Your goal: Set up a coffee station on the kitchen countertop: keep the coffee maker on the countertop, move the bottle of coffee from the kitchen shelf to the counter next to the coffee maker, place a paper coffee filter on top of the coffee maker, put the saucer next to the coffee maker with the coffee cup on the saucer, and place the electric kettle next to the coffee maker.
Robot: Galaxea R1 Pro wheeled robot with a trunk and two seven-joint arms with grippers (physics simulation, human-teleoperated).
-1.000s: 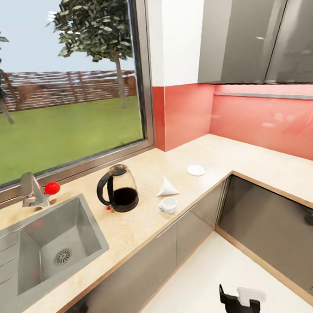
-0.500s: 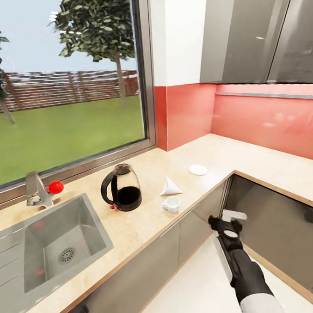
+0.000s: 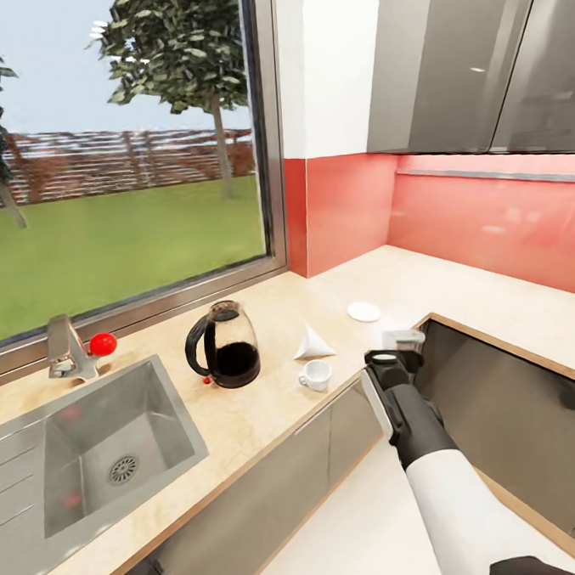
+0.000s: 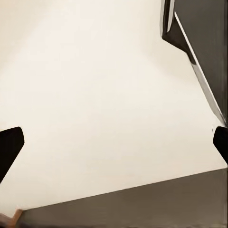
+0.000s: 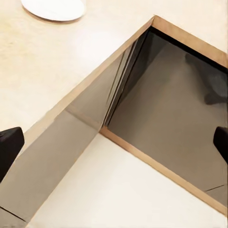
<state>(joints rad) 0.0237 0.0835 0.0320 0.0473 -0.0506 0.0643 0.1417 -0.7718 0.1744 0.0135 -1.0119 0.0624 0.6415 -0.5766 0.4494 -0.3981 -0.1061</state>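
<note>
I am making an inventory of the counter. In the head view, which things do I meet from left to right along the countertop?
Faucet → sink → electric kettle → coffee cup → saucer → right end effector.

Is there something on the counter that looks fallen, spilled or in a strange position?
Only one thing: the paper coffee filter lies tipped on its side on the countertop, between the electric kettle and the saucer. The coffee cup stands upright beside it, not on the saucer. Nothing looks spilled.
</note>
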